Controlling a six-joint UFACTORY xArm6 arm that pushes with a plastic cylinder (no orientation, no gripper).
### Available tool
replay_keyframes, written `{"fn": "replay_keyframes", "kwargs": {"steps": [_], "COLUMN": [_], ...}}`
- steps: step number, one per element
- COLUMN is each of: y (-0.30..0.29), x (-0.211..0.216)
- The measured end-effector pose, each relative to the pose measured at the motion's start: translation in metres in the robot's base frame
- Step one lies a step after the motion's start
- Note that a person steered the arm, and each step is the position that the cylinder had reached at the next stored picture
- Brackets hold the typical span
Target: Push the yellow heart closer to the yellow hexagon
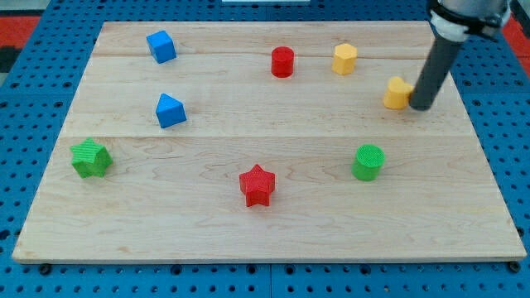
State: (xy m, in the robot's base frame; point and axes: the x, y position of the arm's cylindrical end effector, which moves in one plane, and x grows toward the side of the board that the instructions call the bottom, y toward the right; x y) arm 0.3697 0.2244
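Observation:
The yellow heart [397, 93] lies near the view's right side of the wooden board. The yellow hexagon [344, 59] stands up and to the left of it, a short gap apart. My tip [421, 107] is at the heart's right edge, touching it or nearly so. The dark rod slants up to the view's top right corner.
A red cylinder [282, 62] stands left of the hexagon. A green cylinder [368, 162] is below the heart. A red star [257, 185], a blue cube [161, 46], a blue block [170, 110] and a green block [90, 158] lie further left. The board's right edge [489, 149] is close.

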Motion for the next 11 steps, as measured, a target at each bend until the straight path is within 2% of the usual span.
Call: {"fn": "replay_keyframes", "kwargs": {"steps": [1, 2, 3, 4, 5, 6, 7, 8, 9, 10, 11], "y": [0.001, 0.014, 0.059, 0.002, -0.020, -0.027, 0.010, -0.043, -0.054, -0.052, -0.052], "x": [-0.027, -0.023, 0.030, 0.011, -0.026, -0.013, 0.006, 0.024, -0.020, -0.033, 0.013]}}
